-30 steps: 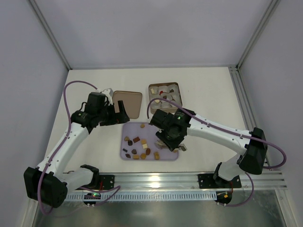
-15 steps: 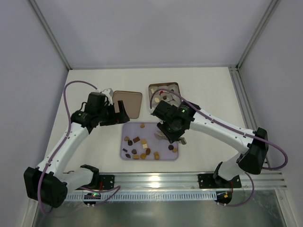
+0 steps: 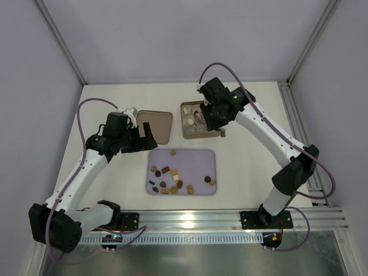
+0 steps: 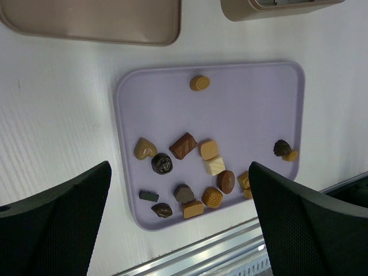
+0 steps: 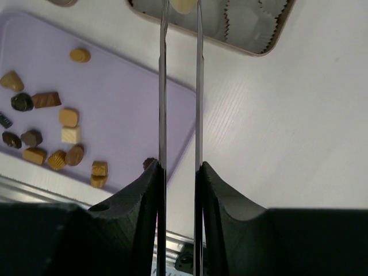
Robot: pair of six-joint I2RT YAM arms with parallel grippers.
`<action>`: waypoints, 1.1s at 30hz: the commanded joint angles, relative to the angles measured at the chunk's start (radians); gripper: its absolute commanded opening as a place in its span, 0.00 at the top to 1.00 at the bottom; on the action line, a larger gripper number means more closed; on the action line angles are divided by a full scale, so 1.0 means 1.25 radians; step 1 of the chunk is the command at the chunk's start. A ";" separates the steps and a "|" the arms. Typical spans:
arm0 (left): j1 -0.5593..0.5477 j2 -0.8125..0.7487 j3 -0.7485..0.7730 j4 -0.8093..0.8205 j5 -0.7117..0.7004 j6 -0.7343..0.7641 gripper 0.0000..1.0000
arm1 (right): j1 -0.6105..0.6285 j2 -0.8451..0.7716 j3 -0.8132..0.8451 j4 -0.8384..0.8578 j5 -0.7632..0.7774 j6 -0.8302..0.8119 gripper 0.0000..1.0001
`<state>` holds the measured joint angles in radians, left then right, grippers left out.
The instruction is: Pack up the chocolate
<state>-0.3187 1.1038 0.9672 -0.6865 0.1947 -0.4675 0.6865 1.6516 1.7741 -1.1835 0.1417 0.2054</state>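
Note:
Several small chocolates point(image 3: 172, 178) in brown, caramel and cream lie on the lilac tray point(image 3: 198, 158), mostly at its front; the left wrist view shows them too point(image 4: 184, 145). My right gripper point(image 3: 201, 117) hangs over the gold-brown tin point(image 3: 185, 129). Its thin blades point(image 5: 180, 3) are shut on a cream chocolate point(image 5: 184, 6) at their tips, above the tin's white paper cups point(image 5: 247, 17). Open and holding nothing, my left gripper point(image 3: 145, 135) hovers by the tray's point(image 4: 247, 103) back left corner, fingers point(image 4: 69, 218) wide apart.
The tin's lid point(image 3: 158, 123) lies flat beside the tin, behind the tray. An aluminium rail point(image 3: 190, 217) runs along the table's front edge. White walls and frame posts point(image 3: 287, 109) bound the table at back and sides.
My right gripper has lifted from the tray's right end and swung back over the tin with a cream piece between its blades. The left arm has not moved.

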 commanded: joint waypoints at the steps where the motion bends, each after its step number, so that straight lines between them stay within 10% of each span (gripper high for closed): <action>1: -0.002 -0.007 0.001 0.010 0.017 0.006 0.00 | -0.064 0.057 0.069 0.037 0.034 -0.024 0.69; 33: -0.002 -0.004 -0.002 0.012 0.023 0.006 0.00 | -0.169 0.166 0.022 0.090 0.076 -0.011 0.61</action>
<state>-0.3187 1.1042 0.9672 -0.6861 0.2066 -0.4671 0.4778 1.9366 1.8103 -1.0981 0.2249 0.1867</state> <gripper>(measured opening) 0.996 0.391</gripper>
